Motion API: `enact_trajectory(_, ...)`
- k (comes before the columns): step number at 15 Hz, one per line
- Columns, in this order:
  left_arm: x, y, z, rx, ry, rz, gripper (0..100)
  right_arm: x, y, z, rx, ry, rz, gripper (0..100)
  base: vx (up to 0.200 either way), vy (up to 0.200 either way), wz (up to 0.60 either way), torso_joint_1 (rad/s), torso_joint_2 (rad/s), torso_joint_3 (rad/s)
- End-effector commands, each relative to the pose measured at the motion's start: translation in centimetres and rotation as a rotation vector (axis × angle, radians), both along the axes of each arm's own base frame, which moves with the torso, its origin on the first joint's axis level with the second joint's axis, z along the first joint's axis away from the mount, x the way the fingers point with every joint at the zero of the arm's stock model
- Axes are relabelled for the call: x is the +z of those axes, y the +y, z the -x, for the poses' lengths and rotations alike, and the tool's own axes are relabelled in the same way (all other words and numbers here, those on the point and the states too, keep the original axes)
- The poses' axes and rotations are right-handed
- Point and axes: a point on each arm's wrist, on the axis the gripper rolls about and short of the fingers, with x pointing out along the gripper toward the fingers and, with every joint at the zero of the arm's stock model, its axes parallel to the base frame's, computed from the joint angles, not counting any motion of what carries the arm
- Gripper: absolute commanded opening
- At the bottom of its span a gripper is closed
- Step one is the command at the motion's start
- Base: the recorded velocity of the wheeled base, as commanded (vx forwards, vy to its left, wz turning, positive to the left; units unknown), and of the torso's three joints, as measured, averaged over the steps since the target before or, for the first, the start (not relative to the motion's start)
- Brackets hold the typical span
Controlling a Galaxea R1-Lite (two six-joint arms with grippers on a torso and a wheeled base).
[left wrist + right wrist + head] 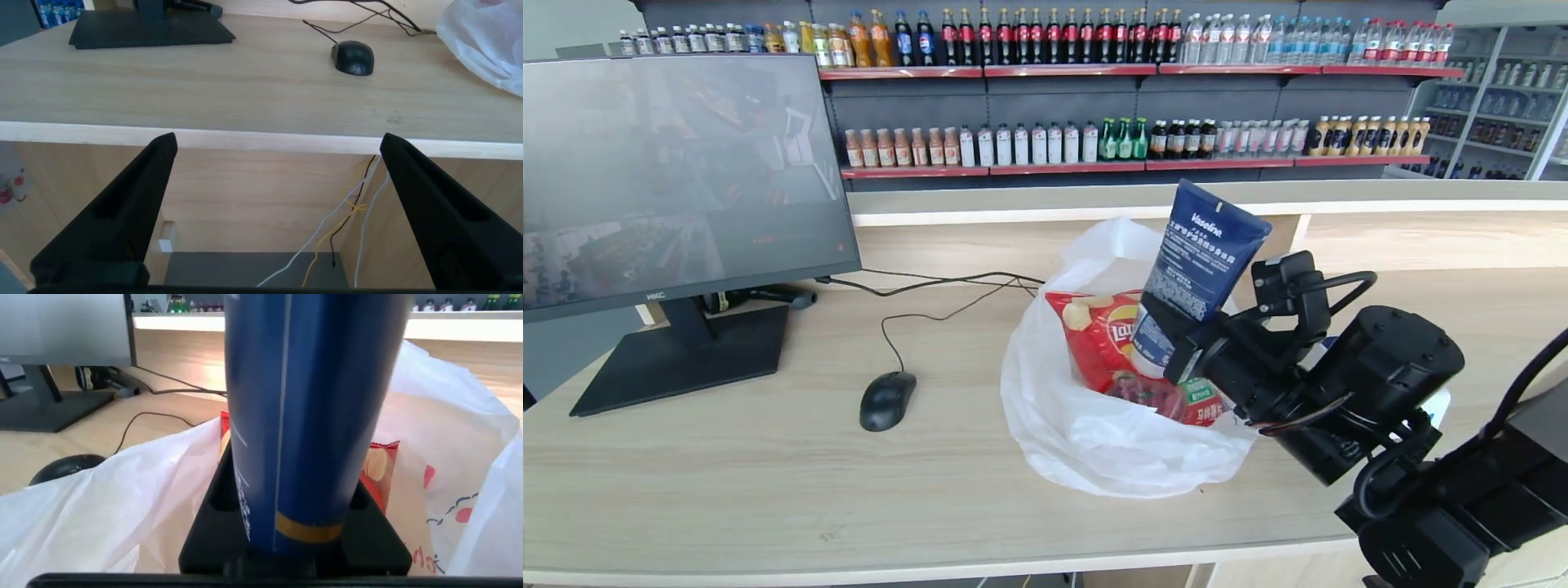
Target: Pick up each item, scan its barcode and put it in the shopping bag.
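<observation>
Blue tube [1205, 253] in right claw [1176, 347]

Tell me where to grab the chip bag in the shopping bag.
Probably pinch the chip bag at its flat top seam, from above on the left: it pokes out of the shopping bag, while the right gripper and its blue tube crowd the other side.

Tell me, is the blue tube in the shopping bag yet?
Yes: the right gripper still holds the blue tube in the shopping bag.
</observation>
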Motion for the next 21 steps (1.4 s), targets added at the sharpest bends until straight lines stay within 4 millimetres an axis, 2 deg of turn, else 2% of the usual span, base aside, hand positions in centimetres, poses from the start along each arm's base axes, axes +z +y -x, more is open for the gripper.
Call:
enact_trajectory(1,0.0,0.0,0.0,-0.001,0.000,-0.001,100,2.3,-0.1,1.7,0.033,-0.051,-0.062,0,0.000,0.000,0.00,0.000,0.00,0.000)
enact_trajectory(3,0.0,0.0,0.0,-0.001,0.000,-0.003,100,2.0,-0.5,2.6,0.054,-0.002,-0.101,0,0.000,0.000,0.00,0.000,0.00,0.000)
enact_trajectory(5,0.0,0.0,0.0,-0.001,0.000,-0.003,100,1.8,-0.3,2.6,0.089,0.045,-0.163,0,0.000,0.000,0.00,0.000,0.00,0.000)
enact_trajectory(9,0.1,0.0,0.0,0.000,-0.008,-0.006,100,0.9,2.5,4.4,0.247,0.199,-0.305,0,0.000,0.000,0.00,0.000,0.00,0.000)
enact_trajectory(12,0.0,0.0,0.0,-0.003,-0.003,-0.023,100,-0.1,3.1,3.7,0.256,0.260,-0.342,0,0.000,0.000,0.00,0.000,0.00,0.000)
enact_trajectory(17,0.0,0.0,0.0,-0.006,-0.002,-0.059,100,-1.4,3.3,3.4,0.245,0.300,-0.326,0,0.000,0.000,0.00,0.000,0.00,0.000)
enact_trajectory(21,0.0,0.0,0.0,-0.006,-0.002,-0.059,100,-3.9,2.5,4.4,0.221,0.401,-0.265,0,0.000,0.000,0.00,0.000,0.00,0.000)
